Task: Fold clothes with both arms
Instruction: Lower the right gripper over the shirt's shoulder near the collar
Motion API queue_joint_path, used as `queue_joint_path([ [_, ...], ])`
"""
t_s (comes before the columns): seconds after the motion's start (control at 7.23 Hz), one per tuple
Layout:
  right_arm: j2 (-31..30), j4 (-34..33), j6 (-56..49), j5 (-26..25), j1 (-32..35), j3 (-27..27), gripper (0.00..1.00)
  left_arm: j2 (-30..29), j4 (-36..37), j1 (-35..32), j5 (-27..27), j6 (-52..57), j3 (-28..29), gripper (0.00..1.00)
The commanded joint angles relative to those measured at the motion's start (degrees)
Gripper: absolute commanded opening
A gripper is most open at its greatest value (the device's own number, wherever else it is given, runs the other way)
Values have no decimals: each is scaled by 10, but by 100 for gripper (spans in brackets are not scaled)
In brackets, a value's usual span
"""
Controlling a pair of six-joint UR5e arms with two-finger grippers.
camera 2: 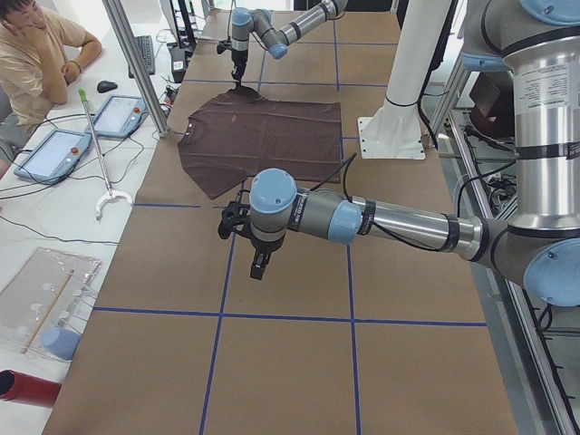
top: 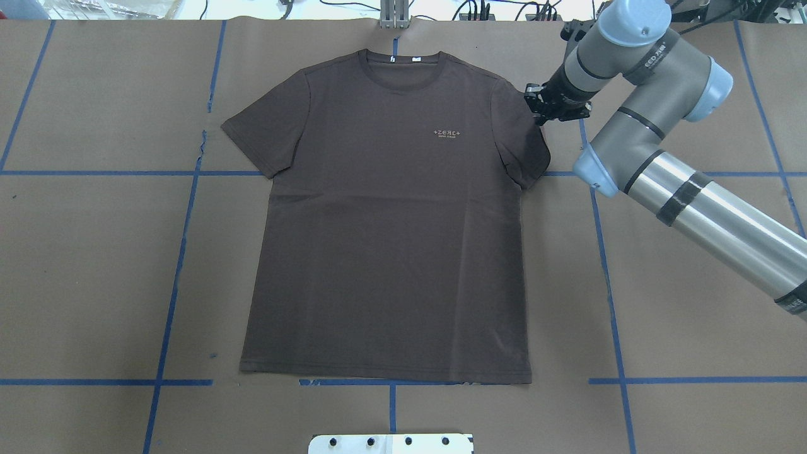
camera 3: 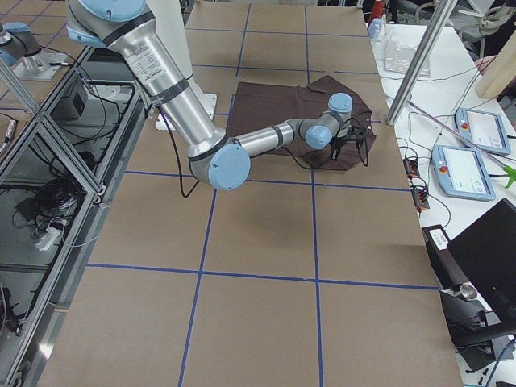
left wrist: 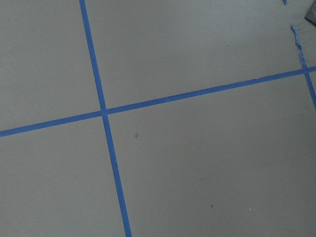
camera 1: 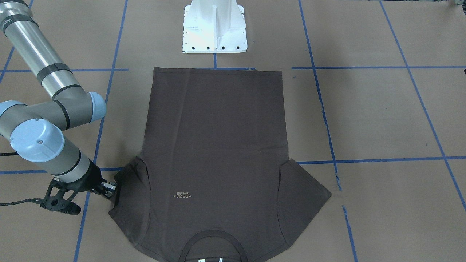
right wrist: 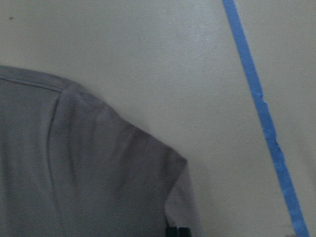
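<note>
Overhead, the dark brown short-sleeved T-shirt (top: 384, 239) is seen laid flat, collar away from the robot. Front view: the black right gripper (camera 1: 109, 188) is placed against one sleeve hem. Right wrist view: jaws are set narrow, apparently pinching cloth. Left side view: the left gripper (camera 2: 233, 218) (parted or closed, can't be judged) is held short of the opposite sleeve.

Your right hand (camera 1: 111, 189) is down at the cloth, and your left hand (camera 2: 259, 266) hangs over the desk (left wrist: 207, 168).
Your right arm (top: 684, 186) reaches in with its elbow sharply bent. Its fingertips (right wrist: 176, 231) sit pressed together on the sleeve edge of the T-shirt (top: 384, 239). Your left arm (camera 2: 399, 222) stretches out level, wrist turned down. Whether that hand is parted or closed can't be judged.
</note>
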Motion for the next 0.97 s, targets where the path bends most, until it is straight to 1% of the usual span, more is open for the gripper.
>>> queue_joint_path([
  [0.0,49,0,48,-23,-21,-36,0,3,0,0,0,1,-5,100],
  [0.14,88,0,62,-54,-33,-76,0,4,1,0,0,1,-9,100],
  [0.28,107,3,62,-67,-39,-106,0,4,1,0,0,0,-12,100],
  [0.55,149,3,63,-80,-46,-148,0,4,2,0,0,1,-16,100],
  [0.69,151,4,63,-85,-51,-150,0,4,2,0,0,0,-16,100],
  [0.83,148,41,61,-98,-62,-149,97,4,-3,1,0,1,-21,100],
])
